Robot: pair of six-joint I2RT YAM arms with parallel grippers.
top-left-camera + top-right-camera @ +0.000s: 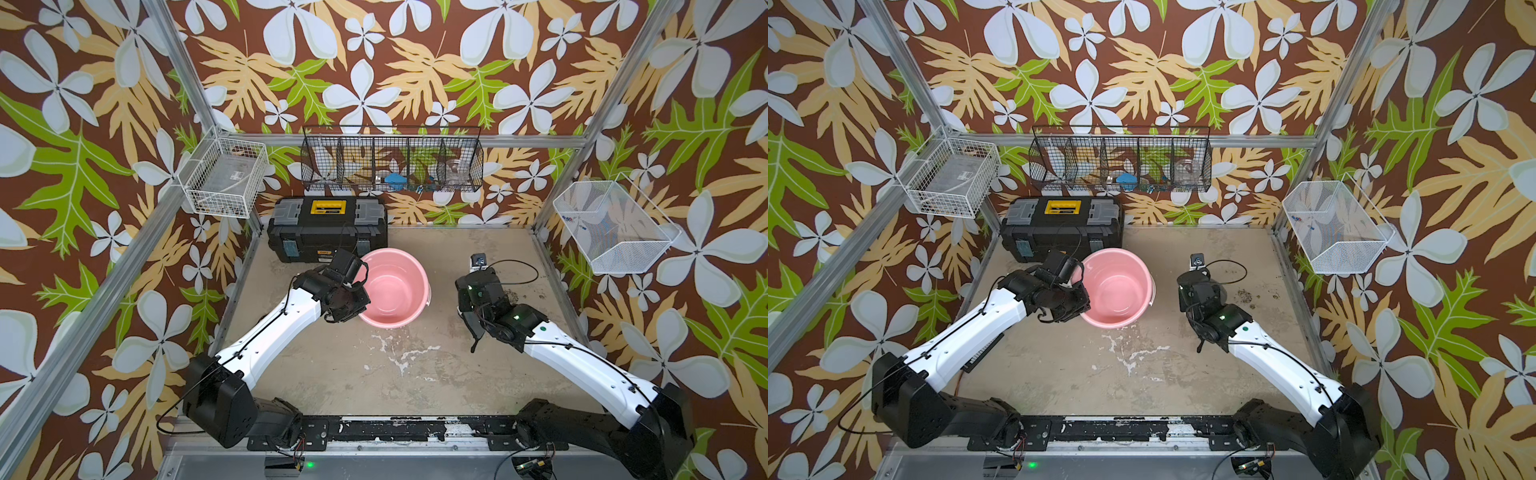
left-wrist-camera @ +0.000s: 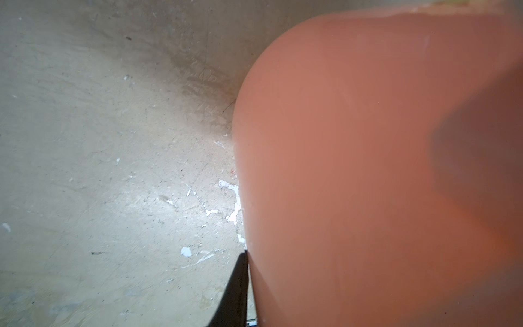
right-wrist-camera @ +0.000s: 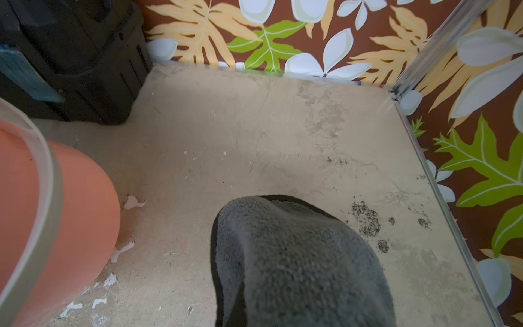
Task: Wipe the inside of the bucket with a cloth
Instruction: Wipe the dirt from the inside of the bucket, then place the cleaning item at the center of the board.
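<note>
Left gripper (image 1: 358, 296) is clamped on the left wall of the round pink plastic bucket (image 1: 409, 272), one finger outside it, prob. to steady the bucket upright on the worn tan tabletop (image 1: 415, 374) for wiping. Right gripper (image 1: 467, 309) is pinched on the limp dark grey fleecy cloth (image 3: 297, 263), which drapes over it & hangs down. Cloth is well to the right of the bucket & outside it; wiping not yet begun.

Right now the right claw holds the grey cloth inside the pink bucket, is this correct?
Not quite. The right claw does hold the grey cloth, but beside the pink bucket, not inside it; both top views show the bucket empty.
</note>
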